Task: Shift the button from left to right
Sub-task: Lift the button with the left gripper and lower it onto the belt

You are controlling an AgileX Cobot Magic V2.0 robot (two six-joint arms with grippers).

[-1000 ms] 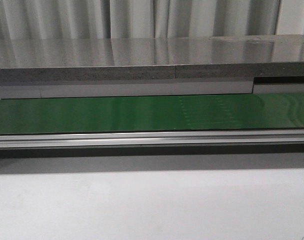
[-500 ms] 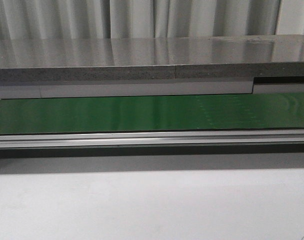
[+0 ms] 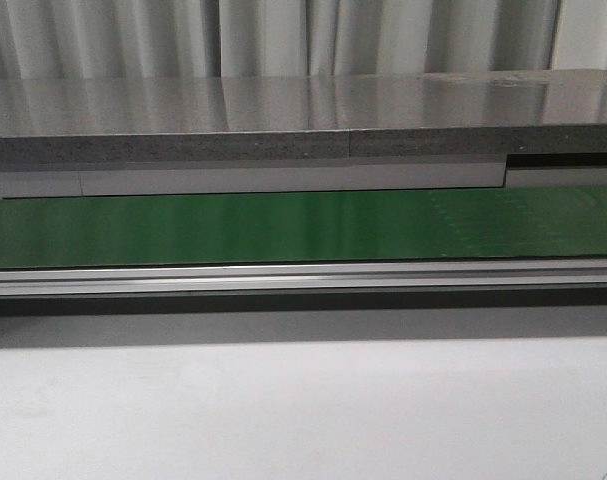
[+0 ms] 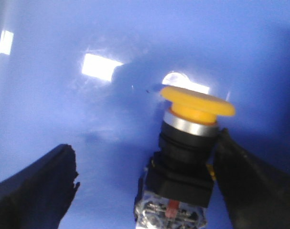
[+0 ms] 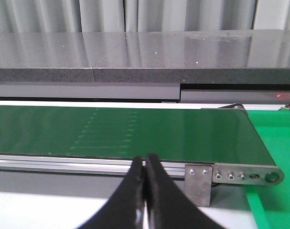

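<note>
The button [image 4: 185, 157] shows only in the left wrist view. It has a round yellow-orange cap, a silver ring and a black boxy body with a small red mark. It rests on a glossy blue surface [image 4: 87, 109]. My left gripper [image 4: 145, 143] is open around it. One finger [image 4: 250, 181] is at the button's side, the other finger [image 4: 39, 186] stands well apart from it. My right gripper [image 5: 145, 158] is shut on nothing, in front of the green conveyor belt [image 5: 135, 129]. Neither the button nor any gripper appears in the front view.
A green belt [image 3: 283, 228] with an aluminium rail [image 3: 283, 278] crosses the front view, behind the white table [image 3: 283, 410]. A grey stone ledge [image 3: 283, 110] runs behind the belt. At the belt's end sit a metal bracket [image 5: 199, 183] and a bright green surface [image 5: 278, 143].
The faint dotted marks on the green belt have shifted to the right in the front view. Nothing else differs there.
</note>
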